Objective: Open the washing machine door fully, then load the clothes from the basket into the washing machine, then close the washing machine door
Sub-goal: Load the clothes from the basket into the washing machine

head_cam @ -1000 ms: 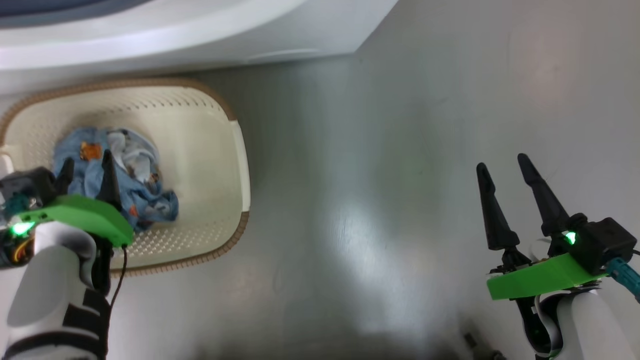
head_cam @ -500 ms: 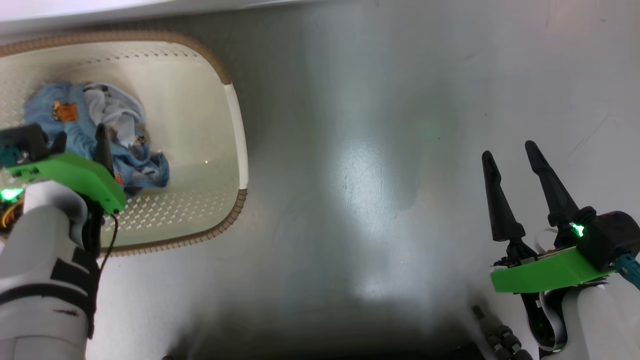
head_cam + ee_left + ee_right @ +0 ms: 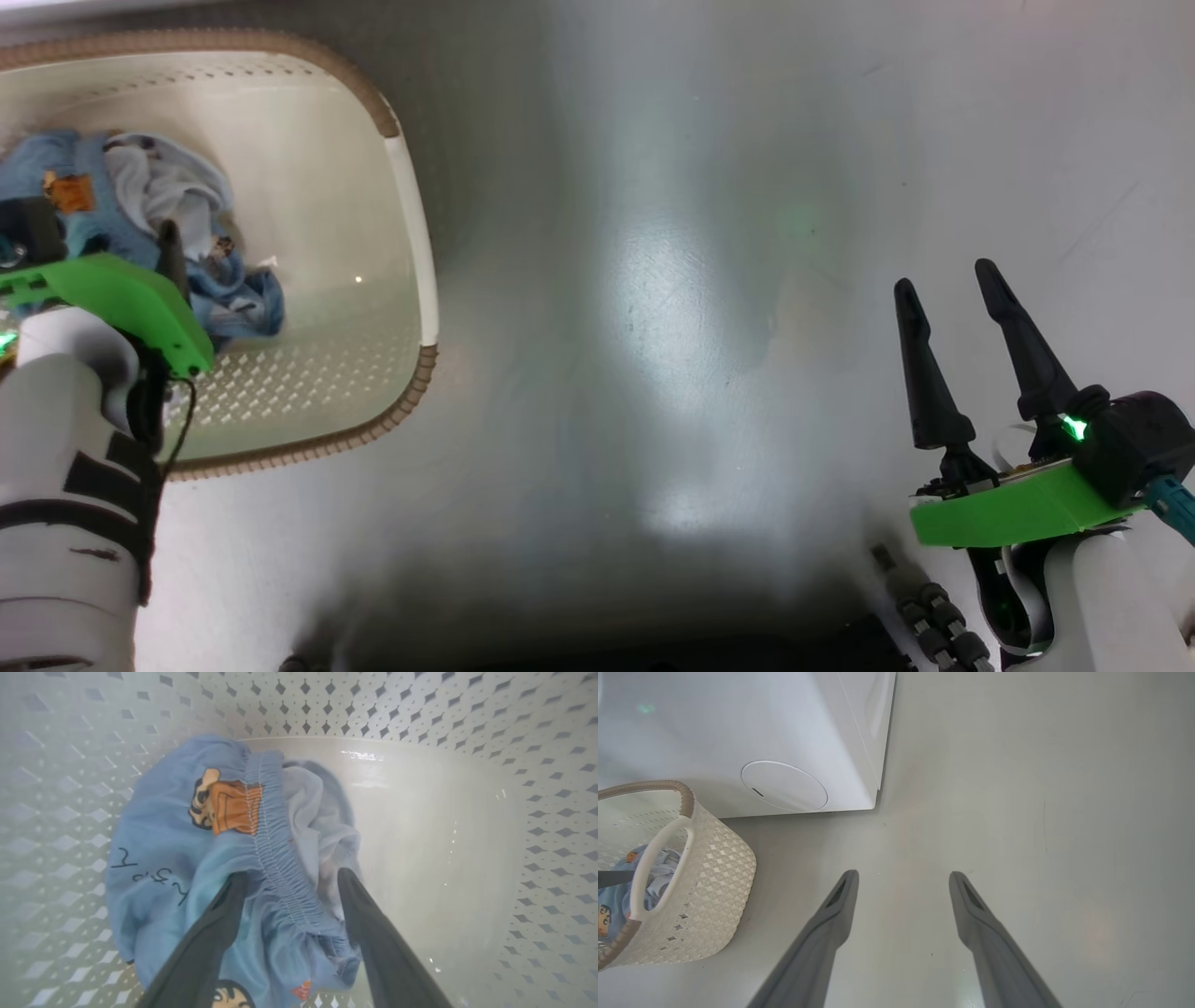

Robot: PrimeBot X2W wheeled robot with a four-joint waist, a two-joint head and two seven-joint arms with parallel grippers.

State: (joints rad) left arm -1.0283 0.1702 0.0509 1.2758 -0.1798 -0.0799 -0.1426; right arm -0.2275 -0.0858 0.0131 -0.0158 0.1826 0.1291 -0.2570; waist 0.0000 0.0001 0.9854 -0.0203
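Note:
The cream basket [image 3: 415, 233] with its brown rim stands on the floor at the upper left, close in front of the white washing machine [image 3: 738, 728]. Blue clothes [image 3: 163, 826] printed with orange-brown cartoon figures lie bunched in the basket. My left gripper [image 3: 293, 875] reaches down into the basket, open, its two fingers on either side of the fabric's gathered elastic band. In the head view the left gripper [image 3: 131, 243] sits over the pile. My right gripper [image 3: 945, 276] hangs open over bare floor at the lower right. The washing machine door is out of view.
A round white cap [image 3: 784, 786] sits low on the machine's front, near its corner. The basket's white side handle [image 3: 658, 858] faces my right gripper [image 3: 903, 875]. Grey glossy floor [image 3: 672, 327] stretches between the basket and the right arm.
The head camera has tilted, so the machine has slid out of the top of its view. My left gripper has sunk lower into the basket onto the clothes. The right gripper has also sunk lower.

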